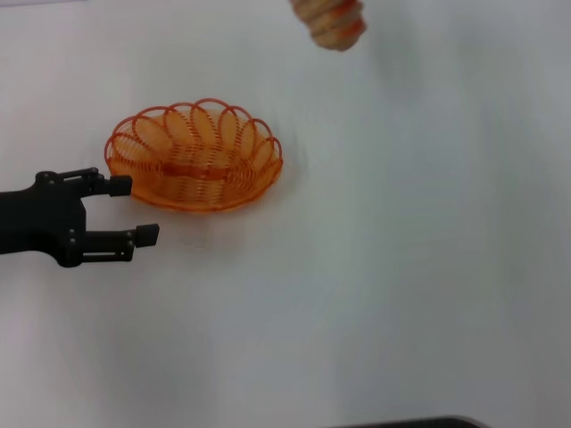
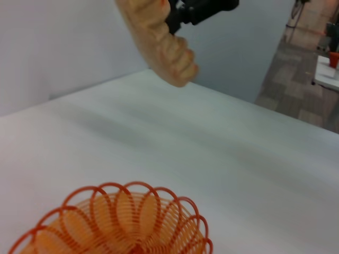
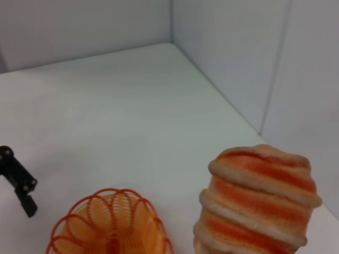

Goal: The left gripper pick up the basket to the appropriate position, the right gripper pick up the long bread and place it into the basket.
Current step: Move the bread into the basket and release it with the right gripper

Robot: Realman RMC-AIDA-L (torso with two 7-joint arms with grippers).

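The orange wire basket rests on the white table, left of centre in the head view. My left gripper is open above the table beside the basket's left end, its far finger close to the rim, holding nothing. The long bread hangs in the air beyond the basket, cut off by the picture's top edge. In the left wrist view my right gripper is shut on the long bread, which hangs above the table past the basket. The right wrist view shows the bread, the basket and the left gripper's fingers.
The white table stretches bare to the right and front of the basket. Grey walls meet at a corner beyond the table's far edge. A dark edge shows at the bottom of the head view.
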